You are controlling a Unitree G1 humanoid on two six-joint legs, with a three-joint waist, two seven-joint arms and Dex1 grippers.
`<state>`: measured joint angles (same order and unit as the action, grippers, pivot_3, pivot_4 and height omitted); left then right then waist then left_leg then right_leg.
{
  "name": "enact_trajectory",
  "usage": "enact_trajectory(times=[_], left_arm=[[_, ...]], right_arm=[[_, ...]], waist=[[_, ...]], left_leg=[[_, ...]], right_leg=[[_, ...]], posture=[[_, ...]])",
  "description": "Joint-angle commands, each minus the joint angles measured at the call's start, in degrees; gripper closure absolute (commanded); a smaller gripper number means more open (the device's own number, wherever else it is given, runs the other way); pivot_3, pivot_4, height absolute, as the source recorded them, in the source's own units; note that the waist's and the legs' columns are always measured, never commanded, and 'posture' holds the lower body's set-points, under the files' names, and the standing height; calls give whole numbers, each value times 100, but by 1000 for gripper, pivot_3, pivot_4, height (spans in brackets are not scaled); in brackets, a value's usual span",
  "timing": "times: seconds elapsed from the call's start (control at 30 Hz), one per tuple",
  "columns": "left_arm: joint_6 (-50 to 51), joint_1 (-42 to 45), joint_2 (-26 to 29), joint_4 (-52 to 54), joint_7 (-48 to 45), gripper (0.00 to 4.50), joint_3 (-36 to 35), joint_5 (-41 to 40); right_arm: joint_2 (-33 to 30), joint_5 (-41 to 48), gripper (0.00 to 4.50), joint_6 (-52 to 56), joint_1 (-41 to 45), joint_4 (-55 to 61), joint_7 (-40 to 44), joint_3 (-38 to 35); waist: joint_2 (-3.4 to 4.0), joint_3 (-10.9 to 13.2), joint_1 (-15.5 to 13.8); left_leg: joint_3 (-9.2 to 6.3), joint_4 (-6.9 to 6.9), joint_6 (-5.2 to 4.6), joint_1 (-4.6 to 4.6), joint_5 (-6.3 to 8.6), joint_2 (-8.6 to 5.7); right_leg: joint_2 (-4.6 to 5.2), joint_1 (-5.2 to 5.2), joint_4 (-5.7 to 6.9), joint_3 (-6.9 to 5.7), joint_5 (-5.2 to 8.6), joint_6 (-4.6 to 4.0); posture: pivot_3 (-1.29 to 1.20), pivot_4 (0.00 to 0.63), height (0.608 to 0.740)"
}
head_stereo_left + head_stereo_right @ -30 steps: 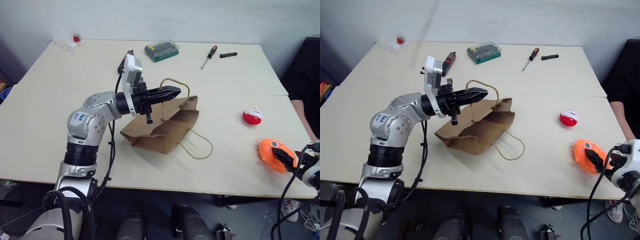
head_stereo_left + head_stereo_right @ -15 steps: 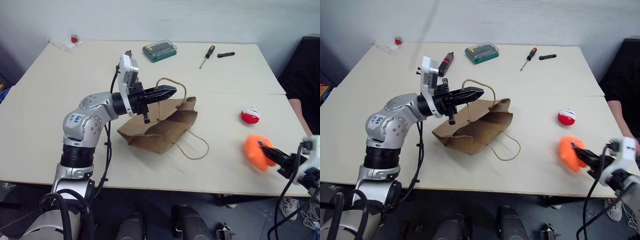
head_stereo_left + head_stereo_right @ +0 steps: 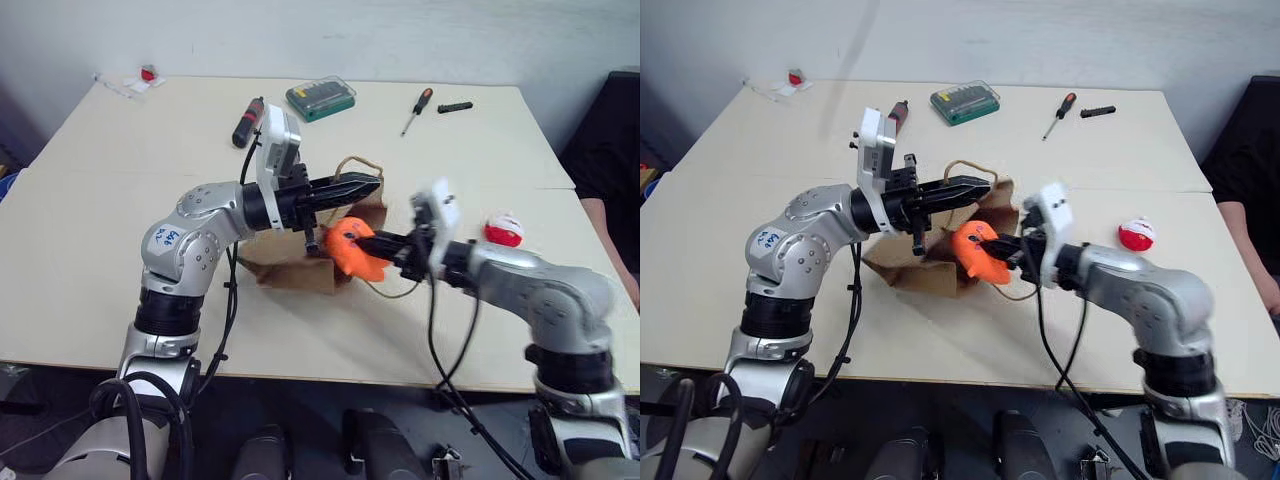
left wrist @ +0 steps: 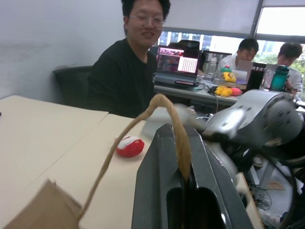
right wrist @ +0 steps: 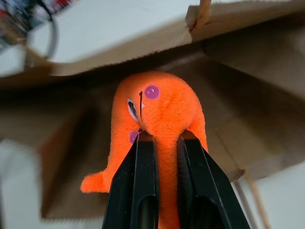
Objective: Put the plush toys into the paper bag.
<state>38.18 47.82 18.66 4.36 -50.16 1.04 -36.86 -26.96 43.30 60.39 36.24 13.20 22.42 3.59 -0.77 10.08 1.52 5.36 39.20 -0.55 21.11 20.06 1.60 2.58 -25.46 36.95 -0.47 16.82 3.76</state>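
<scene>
My right gripper [image 5: 159,143] is pinched on the orange plush toy [image 3: 978,252], holding it at the mouth of the paper bag [image 3: 930,272]. The plush gives where my fingers bite: the fabric bulges around them, so I judge it soft, light and easy to squash, with no risk of breakage. A pinch of the body is enough, though fur this loose could slide if I swing fast.

My left gripper [image 3: 372,184] is clamped on one twisted handle [image 4: 164,106] of the bag and lifts that side so the opening gapes toward the toy. The paper looks thin and creased. I expect it to fold or tear at the handle glue if I pull hard, so a gentle lift by the loop suits it better than gripping the wall. The other handle [image 3: 398,293] lies slack on the table [image 3: 130,270].

The red-and-white ball [image 3: 1136,235] sits on the table well apart from the bag, beyond my right arm. It is small and round, likely soft too, and may roll when nudged, so I would close on it from above.

I can read no brand or writing on the bag or the toys. The small label on my left arm is too small to read.
</scene>
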Motion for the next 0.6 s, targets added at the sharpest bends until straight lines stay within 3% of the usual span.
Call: enact_trajectory(times=[0.03, 0.17, 0.33, 0.5, 0.6], left_arm=[[-18, -8, -68, 245, 38, 4500, -21, -113], [-68, -25, -162, 184, 87, 4500, -22, -69], [-128, -17, -195, 87, 141, 4500, -88, -34], [-284, 58, -142, -131, 202, 4500, -189, 59], [-320, 188, -96, -367, 325, 4500, -405, 36]], right_arm=[[283, -423, 4407, -332, 426, -420, 173, 321], [662, -708, 4407, -441, 720, -1036, 280, 454], [1434, -598, 4407, -439, 949, -1534, -44, -152], [1591, -1001, 4407, -646, 858, -1552, 21, 71], [1586, -1005, 3391, -581, 715, -1288, 149, 116]], waist=[[0, 0, 5], [0, 0, 12], [0, 0, 19], [0, 0, 17], [0, 0, 18]], left_leg=[[0, 2, 1, 11, -2, 0], [-1, 1, 3, 11, -3, 4], [0, 1, 3, 12, -3, 4], [-1, 1, 3, 12, -3, 4], [-1, 1, 3, 12, -3, 3]], right_leg=[[0, -12, 5, -1, 0, 0], [-2, -13, 5, -5, 0, 0], [-2, -13, 9, -5, 0, 0], [-1, -13, 8, -6, 0, 0], [0, -13, 9, -6, 0, 0]], posture=[[0, 150, 740], [0, 150, 740], [0, 150, 740], [0, 150, 740], [0, 150, 740]])
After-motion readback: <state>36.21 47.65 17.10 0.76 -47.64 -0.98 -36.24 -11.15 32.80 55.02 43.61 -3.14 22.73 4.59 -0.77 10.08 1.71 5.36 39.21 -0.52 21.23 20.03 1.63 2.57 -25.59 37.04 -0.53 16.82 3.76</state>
